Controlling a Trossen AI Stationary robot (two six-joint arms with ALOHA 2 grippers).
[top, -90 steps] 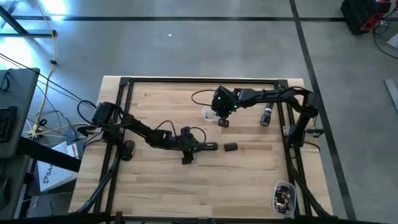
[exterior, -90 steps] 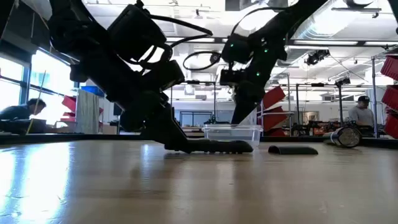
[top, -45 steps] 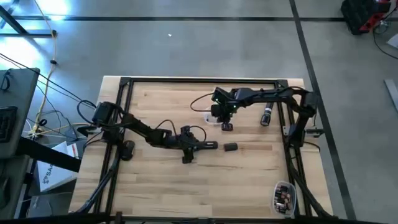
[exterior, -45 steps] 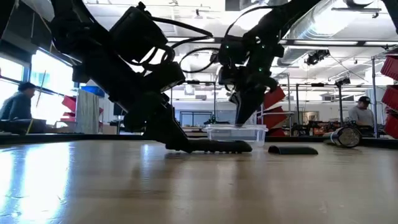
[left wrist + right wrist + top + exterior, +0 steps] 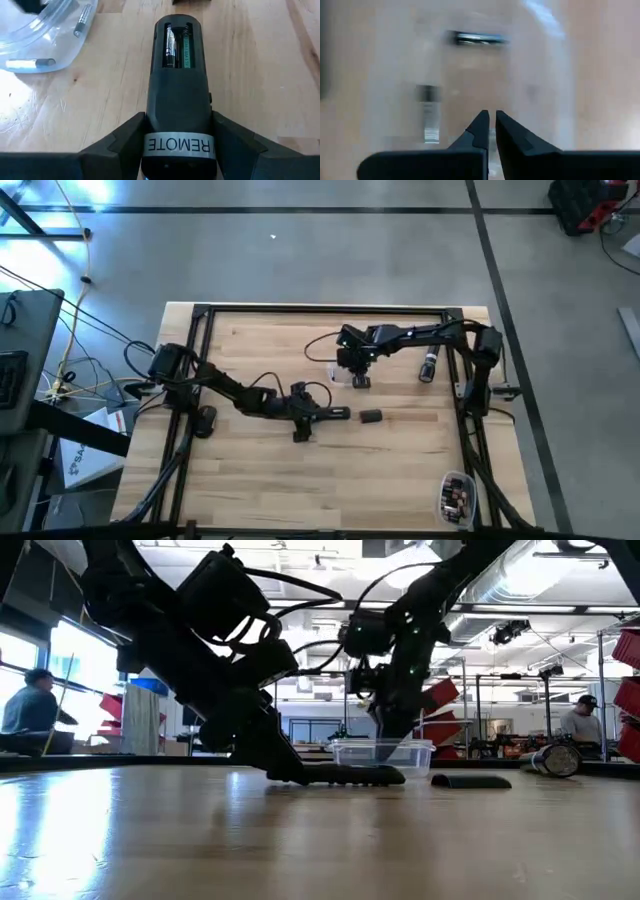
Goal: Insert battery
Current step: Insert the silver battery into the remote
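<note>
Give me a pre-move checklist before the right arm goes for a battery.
1. Black remote clamped in left hand: ok.
2. Battery bay open and facing up: ok; one cell seated, one green slot free.
3. Loose silver batteries lying in the clear plastic container: ok.
4. Right hand above the container: ok.
5. Right hand open enough for a grasp: not ok, fingers nearly shut.
6. Black battery cover lying apart from the remote: ok.
</note>
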